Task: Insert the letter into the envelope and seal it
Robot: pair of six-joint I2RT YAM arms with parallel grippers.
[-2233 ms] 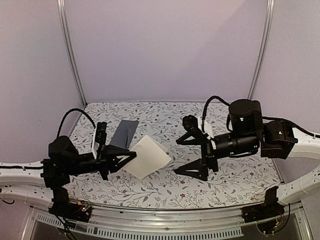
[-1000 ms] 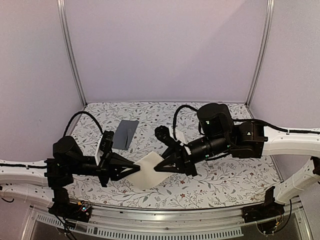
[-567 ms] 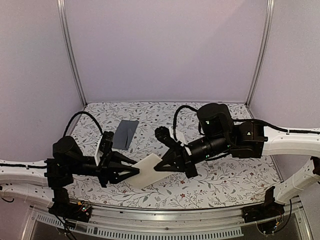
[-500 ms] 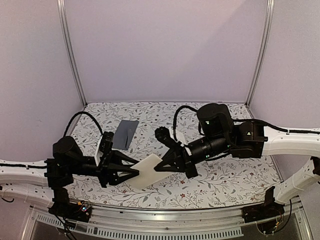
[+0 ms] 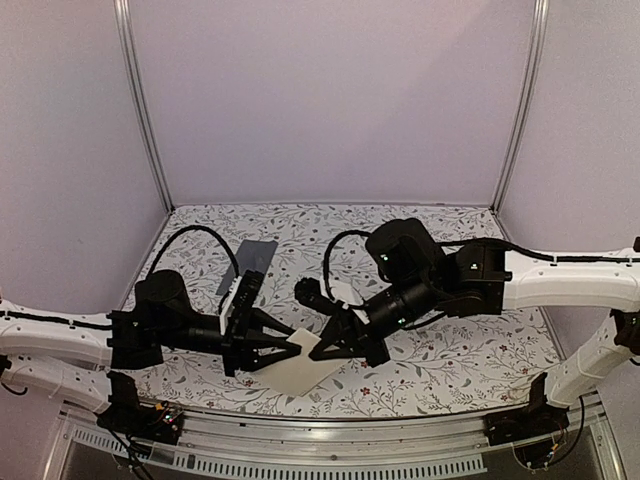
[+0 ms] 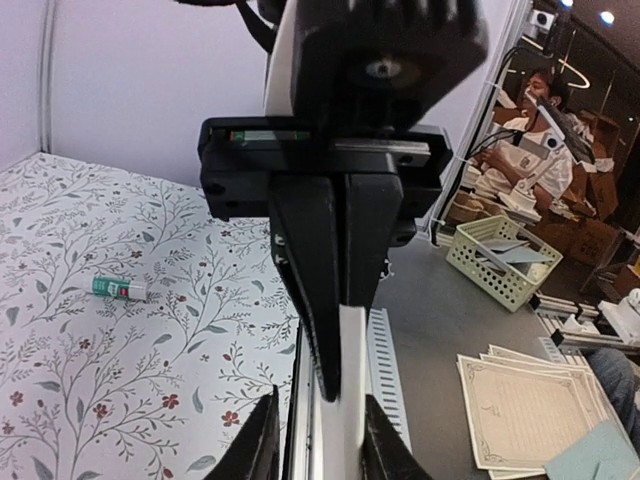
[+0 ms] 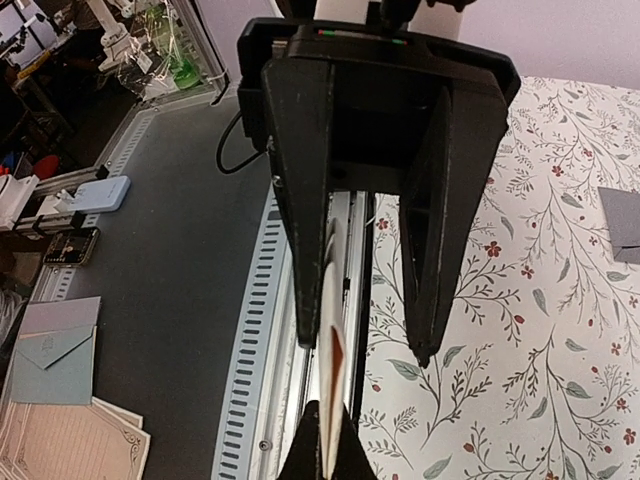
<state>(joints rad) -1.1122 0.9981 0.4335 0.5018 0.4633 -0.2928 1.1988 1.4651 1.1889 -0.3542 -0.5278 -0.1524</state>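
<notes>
The letter (image 5: pixel 306 372) is a pale sheet held well above the tablecloth near the front edge, between the two grippers. My right gripper (image 5: pixel 319 352) is shut on its right edge; in the right wrist view its tips (image 7: pixel 325 452) pinch the edge-on letter (image 7: pixel 333 385). My left gripper (image 5: pixel 287 350) faces it from the left with jaws open around the sheet. In the left wrist view the letter (image 6: pixel 347 400) rests against one finger (image 6: pixel 385 452) only. The dark grey envelope (image 5: pixel 258 252) lies flat behind the left gripper, partly hidden.
A small teal-white tube (image 6: pixel 118 288) lies on the floral cloth. The metal rail (image 7: pixel 258 400) marks the table's front edge just below the grippers. Off the table are a basket (image 6: pixel 500 262) and spare printed sheets (image 6: pixel 530 412).
The left arm has moved right and the right arm left and lower, carrying the letter toward the front edge. The left jaws opened off the sheet; the right jaws shut on it.
</notes>
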